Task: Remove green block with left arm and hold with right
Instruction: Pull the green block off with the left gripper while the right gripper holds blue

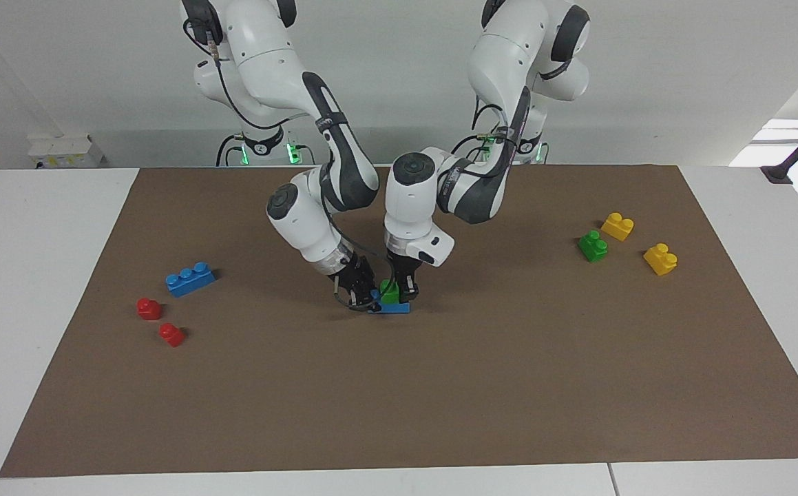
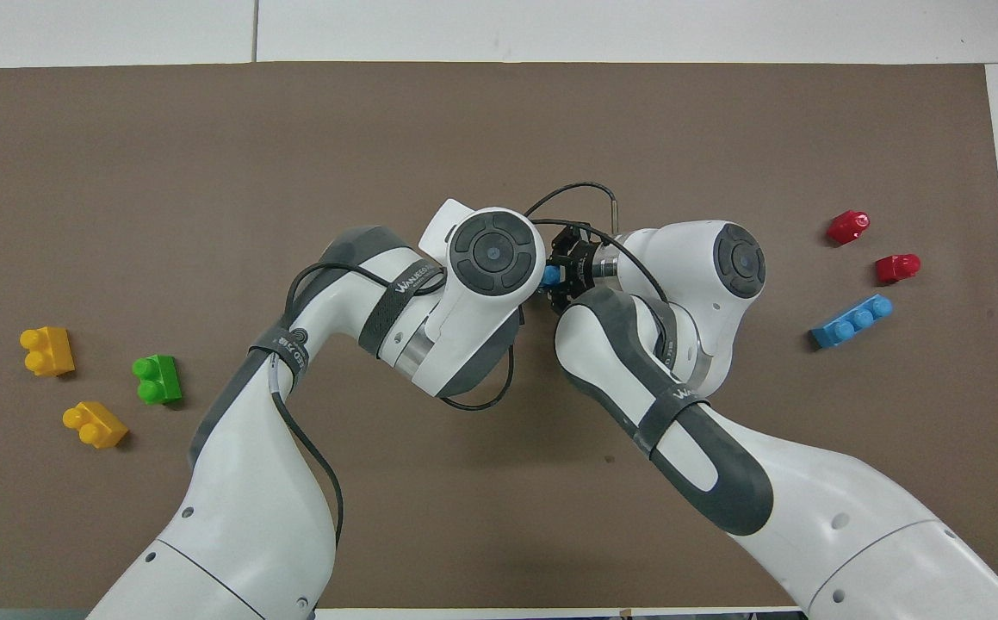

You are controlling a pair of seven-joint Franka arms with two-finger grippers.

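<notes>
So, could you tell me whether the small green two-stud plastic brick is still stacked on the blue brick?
Still on: the green brick sits atop the blue brick, with the left gripper shut on it.

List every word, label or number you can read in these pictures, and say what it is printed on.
"WAN...", rest blurred: wrist strap on left arm.
"WAN...", rest blurred: forearm strap on right arm.
Elbow strap, left arm: lettering unreadable.
Toy bricks: no text.

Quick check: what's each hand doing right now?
Left hand: shut on the green block.
Right hand: shut on the blue brick under it.
</notes>
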